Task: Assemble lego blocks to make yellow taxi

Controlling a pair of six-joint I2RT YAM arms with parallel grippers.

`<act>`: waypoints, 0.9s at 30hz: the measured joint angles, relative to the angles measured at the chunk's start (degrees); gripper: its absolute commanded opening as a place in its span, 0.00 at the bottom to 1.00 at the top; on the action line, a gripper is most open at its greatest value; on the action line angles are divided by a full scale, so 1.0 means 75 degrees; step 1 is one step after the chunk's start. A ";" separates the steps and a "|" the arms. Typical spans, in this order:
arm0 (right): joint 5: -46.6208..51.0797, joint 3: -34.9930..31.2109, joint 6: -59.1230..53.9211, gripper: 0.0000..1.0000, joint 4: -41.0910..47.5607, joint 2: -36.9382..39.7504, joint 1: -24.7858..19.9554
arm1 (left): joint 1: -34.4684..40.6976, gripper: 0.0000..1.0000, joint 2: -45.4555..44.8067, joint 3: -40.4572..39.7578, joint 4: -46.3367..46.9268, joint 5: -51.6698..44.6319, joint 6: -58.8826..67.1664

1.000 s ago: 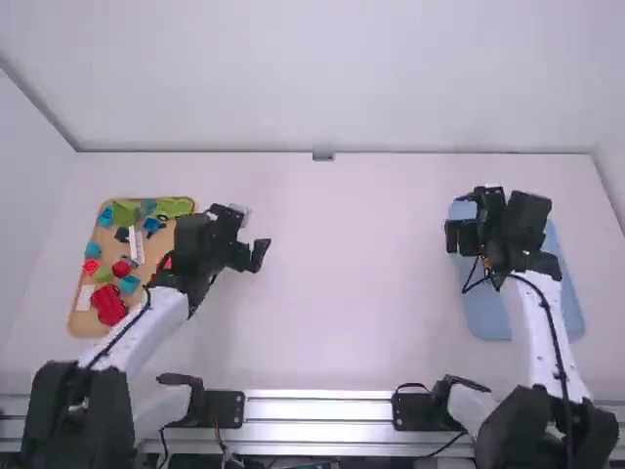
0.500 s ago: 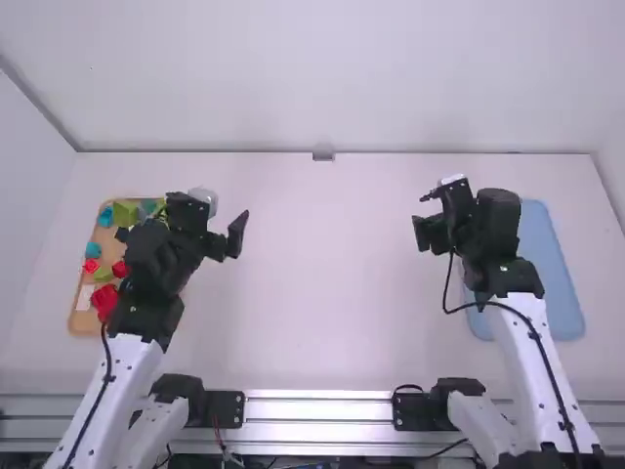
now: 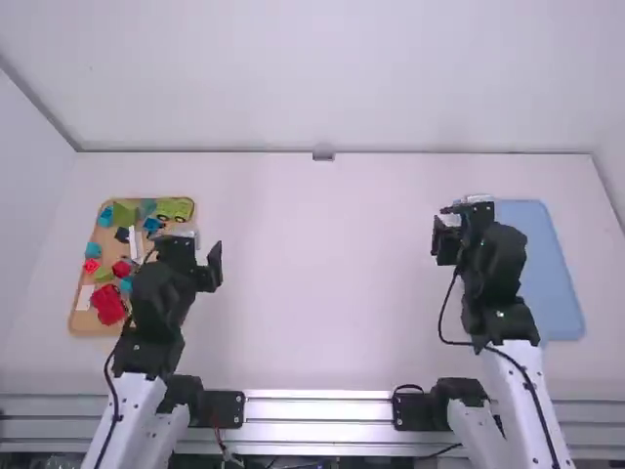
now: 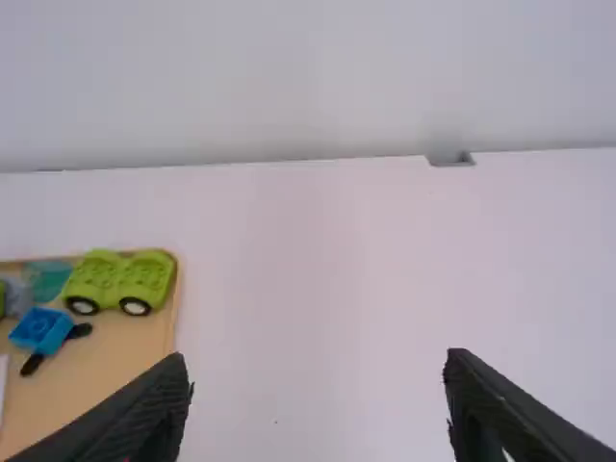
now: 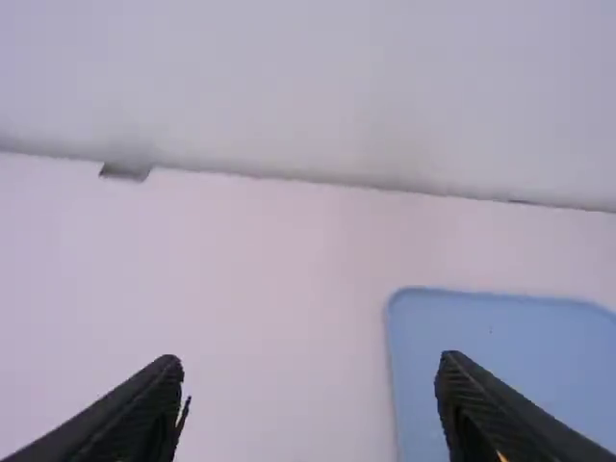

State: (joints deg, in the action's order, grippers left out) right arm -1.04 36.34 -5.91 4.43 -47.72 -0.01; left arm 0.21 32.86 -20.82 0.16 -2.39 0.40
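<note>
Compared with half a second ago, the left gripper (image 3: 196,252) sits nearer its base, exposing the green car (image 3: 175,207); the right gripper (image 3: 456,224) lies closer to the blue tray (image 3: 549,274).

Pretty basic look tbh: white links (image 3: 522,415) and chunky black joints (image 3: 156,303) on both arms, skinny black cable (image 3: 439,318) looping off the right one.

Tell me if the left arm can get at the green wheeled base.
Probably yes: the left arm's fingers stand open and empty, and nothing lies on the green wheeled base, though a blue piece sits close by.
</note>
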 measured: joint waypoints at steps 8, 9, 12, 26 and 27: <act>0.0073 -0.1411 0.0629 0.46 -0.0568 0.1507 0.0000 | 0.0000 0.45 -0.1469 0.1495 0.0006 0.0224 -0.0035; 0.0073 -0.1571 0.0656 0.43 -0.0568 0.1655 0.0000 | 0.0000 0.42 -0.1635 0.1658 0.0006 0.0227 -0.0044; 0.0087 -0.2130 0.0723 0.36 -0.0562 0.2183 0.0000 | 0.0000 0.36 -0.2148 0.2154 0.0003 0.0265 -0.0058; 0.0117 -0.4255 0.0737 0.10 -0.0568 0.4299 0.0000 | 0.0000 0.13 -0.4010 0.2704 -0.0055 0.0300 -0.0064; 0.0122 -0.4409 0.0737 0.08 -0.0565 0.4444 0.0000 | 0.0000 0.11 -0.4156 0.2704 -0.0055 0.0300 -0.0058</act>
State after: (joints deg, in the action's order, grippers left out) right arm -0.12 3.27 -0.38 0.19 -14.39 -0.01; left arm 0.21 1.69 -0.54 -0.25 -0.14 -0.03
